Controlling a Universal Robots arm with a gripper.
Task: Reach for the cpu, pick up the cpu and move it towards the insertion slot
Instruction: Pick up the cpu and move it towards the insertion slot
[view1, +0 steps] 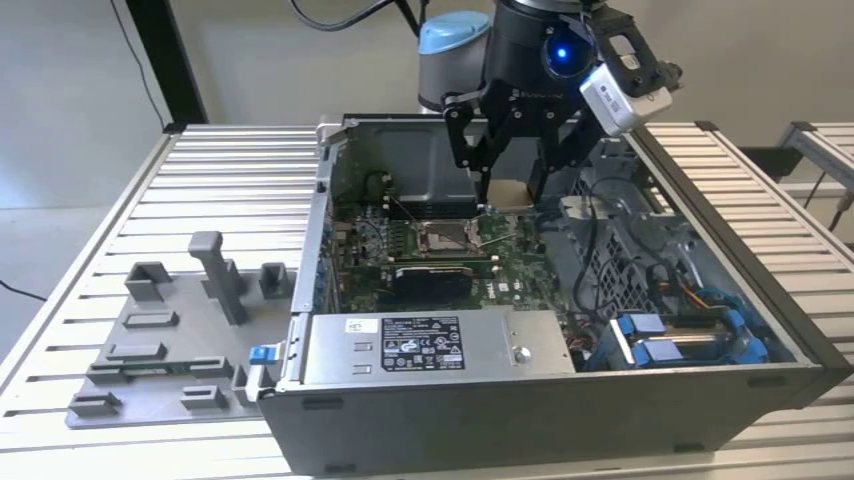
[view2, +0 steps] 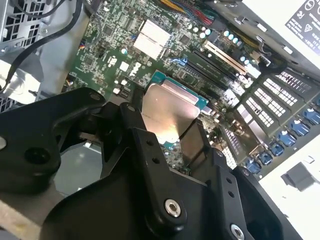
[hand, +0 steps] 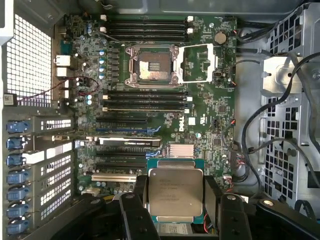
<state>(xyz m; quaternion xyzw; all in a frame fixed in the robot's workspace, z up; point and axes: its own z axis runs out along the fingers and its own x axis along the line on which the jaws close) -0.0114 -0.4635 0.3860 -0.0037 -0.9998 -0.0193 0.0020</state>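
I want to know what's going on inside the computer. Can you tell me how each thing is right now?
Black robot gripper: shut on the chip, above the motherboard.
Small flat silvery square cpu: held, lifted, not in the socket.
Silver metal-framed insertion slot: empty, its frame flipped open.
Grey metal computer case: side open.

The robot arm (view1: 534, 60) reaches down from above into the open computer case (view1: 747, 330), its black wrist housing upright and a camera module mounted at an angle on the side toward the exterior view's right. The gripper (view1: 509, 193) points downward, its black fingers (hand: 214, 197) closed against opposite edges of the cpu (hand: 176, 193), which is held flat and clear of the motherboard (hand: 200, 125) in both wrist views.
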